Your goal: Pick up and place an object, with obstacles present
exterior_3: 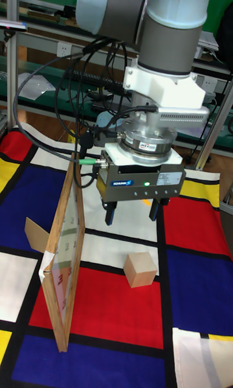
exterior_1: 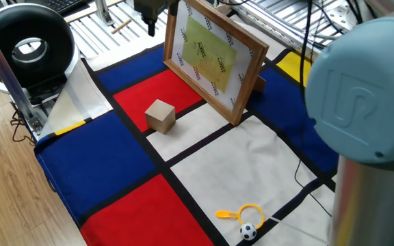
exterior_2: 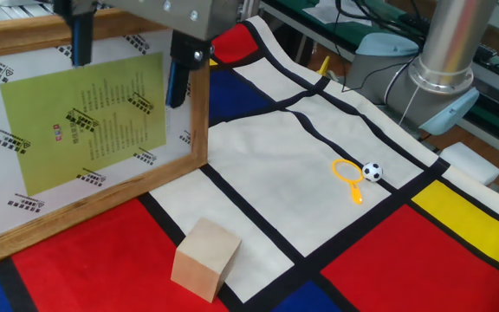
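Note:
The object, a small tan wooden cube (exterior_1: 160, 115) (exterior_2: 205, 260) (exterior_3: 140, 269), rests on the chequered mat where a red patch meets a white one. The obstacle, a big light-wood picture frame (exterior_1: 214, 58) (exterior_2: 85, 121) (exterior_3: 65, 258) with a yellow-green sheet, stands tilted just behind it. My gripper (exterior_1: 152, 17) (exterior_2: 128, 61) (exterior_3: 131, 214) hangs well above the mat, open, with nothing between its fingers. It is above and behind the cube, in front of the frame's face.
A yellow plastic ring (exterior_1: 248, 212) (exterior_2: 346, 171) and a tiny football (exterior_1: 248, 231) (exterior_2: 372, 172) lie on a white patch near the mat's edge. A black round device (exterior_1: 26, 44) stands beyond the mat's corner. The arm's thick column (exterior_1: 364, 137) fills one side.

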Motion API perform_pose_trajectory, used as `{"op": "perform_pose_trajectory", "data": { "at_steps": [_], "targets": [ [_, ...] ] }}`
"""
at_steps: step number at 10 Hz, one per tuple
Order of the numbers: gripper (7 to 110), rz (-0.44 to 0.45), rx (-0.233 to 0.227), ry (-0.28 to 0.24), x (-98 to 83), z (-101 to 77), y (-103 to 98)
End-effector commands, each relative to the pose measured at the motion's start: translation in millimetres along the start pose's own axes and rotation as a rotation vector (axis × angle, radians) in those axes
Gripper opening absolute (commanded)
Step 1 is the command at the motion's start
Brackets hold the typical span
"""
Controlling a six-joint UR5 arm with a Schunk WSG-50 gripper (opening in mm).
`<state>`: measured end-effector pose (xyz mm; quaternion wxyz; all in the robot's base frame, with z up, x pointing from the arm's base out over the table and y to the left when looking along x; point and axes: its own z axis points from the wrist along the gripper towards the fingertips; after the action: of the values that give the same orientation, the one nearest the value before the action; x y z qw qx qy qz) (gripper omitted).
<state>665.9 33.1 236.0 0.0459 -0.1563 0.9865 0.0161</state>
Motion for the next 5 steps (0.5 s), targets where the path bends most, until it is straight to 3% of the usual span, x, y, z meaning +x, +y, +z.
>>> {"op": "perform_pose_trajectory", "data": {
  "at_steps": [1, 3, 5],
  "targets": [
    [7, 0.043, 0.016, -0.066, -6.6, 9.1, -7],
    [7, 0.051, 0.019, -0.118, -17.2, 26.9, -3],
    [7, 0.057, 0.013, -0.114, -15.6, 29.9, -3]
  ]
}}
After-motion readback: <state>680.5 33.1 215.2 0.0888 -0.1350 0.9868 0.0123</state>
